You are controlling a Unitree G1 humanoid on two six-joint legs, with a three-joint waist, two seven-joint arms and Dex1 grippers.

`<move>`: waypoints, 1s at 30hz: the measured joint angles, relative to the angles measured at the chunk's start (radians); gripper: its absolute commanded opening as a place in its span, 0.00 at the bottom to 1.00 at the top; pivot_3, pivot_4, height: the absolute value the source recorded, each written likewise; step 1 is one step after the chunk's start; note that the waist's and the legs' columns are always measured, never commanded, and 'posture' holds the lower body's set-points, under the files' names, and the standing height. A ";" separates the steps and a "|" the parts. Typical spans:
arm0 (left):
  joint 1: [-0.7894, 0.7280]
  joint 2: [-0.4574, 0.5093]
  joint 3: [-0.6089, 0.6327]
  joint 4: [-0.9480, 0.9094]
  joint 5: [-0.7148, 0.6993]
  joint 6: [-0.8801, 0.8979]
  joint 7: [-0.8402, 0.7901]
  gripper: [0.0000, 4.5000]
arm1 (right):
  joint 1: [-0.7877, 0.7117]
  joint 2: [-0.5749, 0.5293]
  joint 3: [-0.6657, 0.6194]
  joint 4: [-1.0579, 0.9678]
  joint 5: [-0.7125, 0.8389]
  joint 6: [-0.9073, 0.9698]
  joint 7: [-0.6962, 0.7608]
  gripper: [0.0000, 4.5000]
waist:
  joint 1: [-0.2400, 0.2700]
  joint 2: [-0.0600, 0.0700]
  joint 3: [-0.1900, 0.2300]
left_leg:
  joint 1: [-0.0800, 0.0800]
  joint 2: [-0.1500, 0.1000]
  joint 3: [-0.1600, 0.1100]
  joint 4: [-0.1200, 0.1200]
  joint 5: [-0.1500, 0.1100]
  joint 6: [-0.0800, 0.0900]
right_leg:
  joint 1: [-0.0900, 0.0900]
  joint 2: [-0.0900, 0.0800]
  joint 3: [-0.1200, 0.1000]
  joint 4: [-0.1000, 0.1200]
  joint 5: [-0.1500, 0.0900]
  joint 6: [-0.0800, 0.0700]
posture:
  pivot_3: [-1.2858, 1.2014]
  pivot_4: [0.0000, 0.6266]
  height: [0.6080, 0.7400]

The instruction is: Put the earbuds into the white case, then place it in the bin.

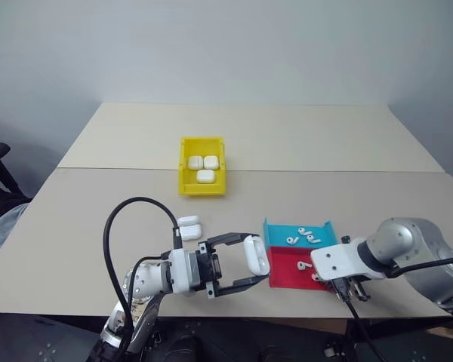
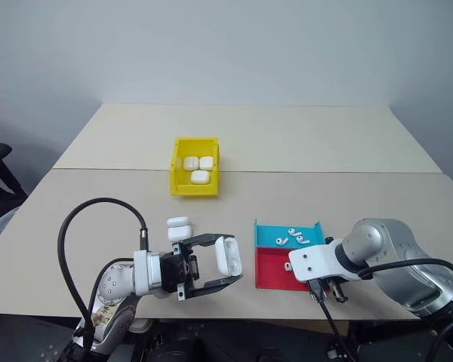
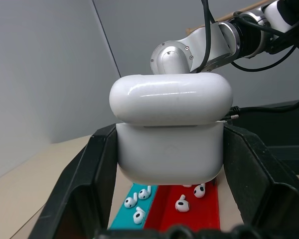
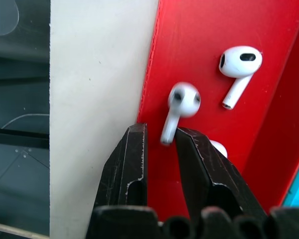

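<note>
Left eye view: on my left side, my left gripper (image 1: 251,262) points toward my right, its jaws clamped on the small glossy white rounded-rectangular earbud case (image 1: 256,254), held above the near edge of the beige table (image 1: 75,226). In the left wrist view that case's hinged lid stands slightly raised. Just behind my left wrist one more white case lies open on the table. Farther back, near the middle, the bright yellow rectangular plastic bin (image 1: 184,167) holds three white cases. To the right sit a shallow blue tray (image 1: 270,230) and, touching it on the near side, a shallow red tray (image 1: 281,276), each with tiny glossy white earbuds (image 1: 303,234) inside. My right gripper (image 4: 159,144) points down over the red tray's near edge; its jaws stand narrow around one earbud's stem (image 4: 168,130), and I cannot tell whether they pinch it yet. Another earbud (image 4: 239,67) lies just beside it.
</note>
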 measured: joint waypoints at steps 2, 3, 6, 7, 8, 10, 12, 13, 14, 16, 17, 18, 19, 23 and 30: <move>0.000 0.000 0.000 0.000 0.004 -0.003 0.000 0.65 | 0.000 0.000 0.000 0.009 -0.004 -0.002 0.000 0.26 | 0.000 0.000 0.000 | 0.000 0.000 0.000 0.000 0.000 0.000 | 0.000 0.000 0.000 0.000 0.000 0.000 | 0.52 0.24 1.00; 0.000 0.000 0.000 0.000 0.005 -0.003 0.000 0.65 | 0.000 0.000 0.000 0.011 -0.006 -0.003 0.000 0.26 | 0.000 0.000 0.000 | 0.000 0.000 0.000 0.000 0.000 0.000 | 0.000 0.000 0.000 0.000 0.000 0.000 | 0.52 0.24 1.00; 0.000 0.000 0.000 0.000 0.005 -0.007 0.000 0.65 | 0.000 0.002 0.000 0.012 -0.015 -0.004 0.000 0.26 | -0.001 0.000 0.000 | 0.000 0.000 0.000 0.000 0.000 0.000 | 0.000 0.000 0.000 0.000 0.000 0.000 | 0.52 0.24 1.00; 0.000 0.000 0.000 0.000 0.005 -0.009 0.000 0.65 | 0.000 0.003 0.000 0.012 -0.018 -0.004 0.000 0.26 | -0.001 0.000 0.000 | 0.000 0.000 0.000 0.000 0.000 0.000 | 0.000 0.000 0.000 0.000 0.000 0.000 | 0.52 0.24 1.00; 0.001 0.000 0.000 0.000 0.005 -0.012 0.000 0.65 | 0.000 0.004 0.000 0.012 -0.020 -0.005 -0.001 0.26 | -0.001 0.000 0.000 | 0.000 0.000 0.000 0.000 0.000 0.000 | 0.000 0.000 0.000 0.000 0.000 0.000 | 0.52 0.24 1.00; 0.003 0.000 0.000 0.000 0.005 -0.015 0.000 0.65 | 0.000 0.004 0.000 0.011 -0.020 -0.005 -0.002 0.26 | -0.001 0.000 0.000 | 0.000 0.000 0.000 0.000 0.000 0.000 | 0.000 0.000 0.000 0.000 0.000 0.000 | 0.52 0.24 1.00; 0.004 0.000 0.000 0.000 0.005 -0.016 0.001 0.65 | 0.000 0.004 -0.004 0.007 -0.016 -0.003 0.001 0.26 | -0.001 0.000 0.000 | 0.000 0.000 0.000 0.000 0.000 0.000 | 0.000 0.000 0.000 0.000 0.000 0.000 | 0.52 0.24 1.00; 0.004 0.001 0.000 0.000 0.005 -0.016 0.002 0.65 | 0.000 0.004 -0.012 0.002 -0.001 0.002 0.004 0.26 | -0.001 0.000 0.000 | 0.000 0.000 0.000 0.000 0.000 0.000 | 0.000 0.000 0.000 0.000 0.000 0.000 | 0.52 0.24 1.00; 0.004 0.001 0.000 0.000 0.006 -0.016 0.003 0.65 | 0.000 0.004 -0.028 -0.008 0.014 0.010 0.006 0.26 | -0.001 0.000 0.000 | 0.000 0.000 0.000 0.000 0.000 0.000 | 0.000 0.000 0.000 0.000 0.000 0.000 | 0.52 0.24 1.00; 0.004 0.003 0.000 0.000 0.006 -0.016 0.004 0.65 | 0.000 -0.001 -0.068 -0.030 0.046 0.036 0.009 0.26 | -0.001 0.000 0.000 | 0.000 0.000 0.000 0.000 0.000 0.000 | 0.000 0.000 0.000 0.000 0.000 0.000 | 0.52 0.24 1.00; 0.004 0.004 0.000 0.000 0.006 -0.016 0.005 0.65 | 0.001 -0.005 -0.091 -0.040 0.066 0.052 0.011 0.26 | -0.001 0.000 0.000 | 0.000 0.000 0.000 0.000 0.000 0.000 | 0.000 0.000 0.000 0.000 0.000 0.000 | 0.52 0.24 1.00; 0.004 0.006 0.000 0.000 0.006 -0.017 0.006 0.65 | 0.002 -0.011 -0.121 -0.057 0.094 0.076 0.015 0.26 | -0.001 0.000 0.000 | 0.000 0.000 0.000 0.000 0.000 0.000 | 0.000 0.000 0.000 0.000 0.000 0.000 | 0.52 0.24 1.00; 0.004 0.007 0.000 0.000 0.006 -0.017 0.006 0.65 | 0.004 -0.019 -0.146 -0.075 0.118 0.096 0.018 0.26 | -0.001 0.000 0.000 | 0.000 0.000 0.000 0.000 0.000 0.000 | 0.000 0.000 0.000 0.000 0.000 0.000 | 0.52 0.24 1.00; 0.005 0.008 0.000 0.000 0.006 -0.017 0.007 0.65 | 0.019 -0.035 -0.231 -0.130 0.205 0.177 0.019 0.26 | 0.000 0.000 0.000 | 0.000 0.000 0.000 0.000 0.000 0.000 | 0.000 0.000 0.000 0.000 0.000 0.000 | 0.52 0.24 1.00; 0.004 0.008 0.000 0.001 0.006 -0.017 0.007 0.65 | 0.050 -0.063 -0.213 -0.146 0.191 0.198 -0.043 0.26 | -0.002 0.000 0.000 | 0.000 0.000 0.000 0.000 0.000 0.000 | 0.000 0.000 0.000 0.000 0.000 0.000 | 0.52 0.24 1.00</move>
